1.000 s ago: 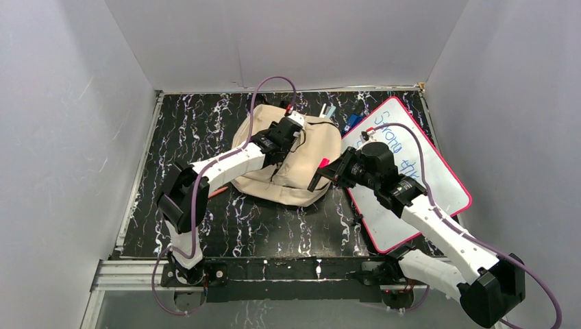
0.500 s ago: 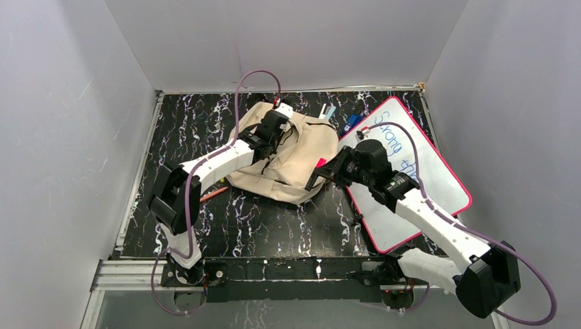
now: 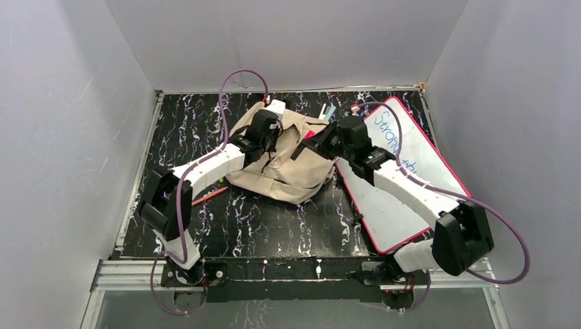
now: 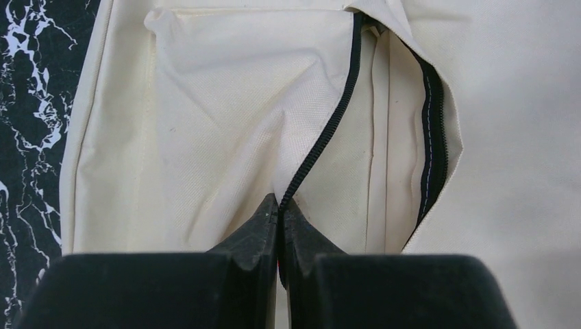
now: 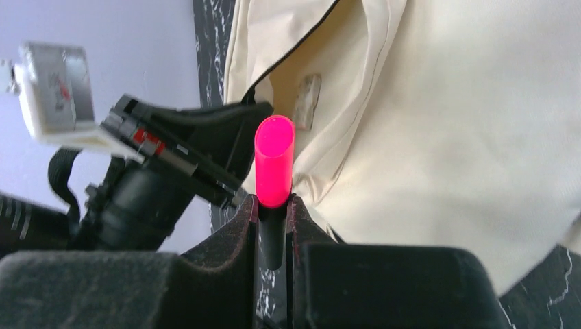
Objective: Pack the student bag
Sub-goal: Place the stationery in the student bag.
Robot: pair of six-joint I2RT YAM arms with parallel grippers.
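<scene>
Cream canvas, creased and slumped, makes up the student bag (image 3: 294, 175). It is laid flat on the black, white-veined table (image 3: 192, 123), towards the far side and roughly midway between left and right. A black zipper (image 4: 322, 140) is seen running along the edge of an opening in the bag. The opening is parted, and a dark stitched band is shown along its right lip. Paler fabric is exposed inside the gap. A small greyish tab (image 5: 309, 92) is seen inside the opening. The cloth is gathered into folds near the far-left corner of the bag.

The left gripper (image 4: 279, 203) is lowered onto that far-left part. Its jaws are pressed together on the zipper edge, and the black zipper line is drawn straight into the tips.

The right gripper (image 5: 274, 200) is held over the far-right part of the bag, apart from the cloth. Its jaws are clamped on a pink-capped marker (image 5: 274, 157), whose dark barrel is pinched between them while the pink cap stands out beyond the tips.

A pink-framed whiteboard (image 3: 411, 178) with blue writing is laid just beside the bag on the right. A pencil (image 3: 209, 196) is left on the table to the near left of the bag, apart from it.
</scene>
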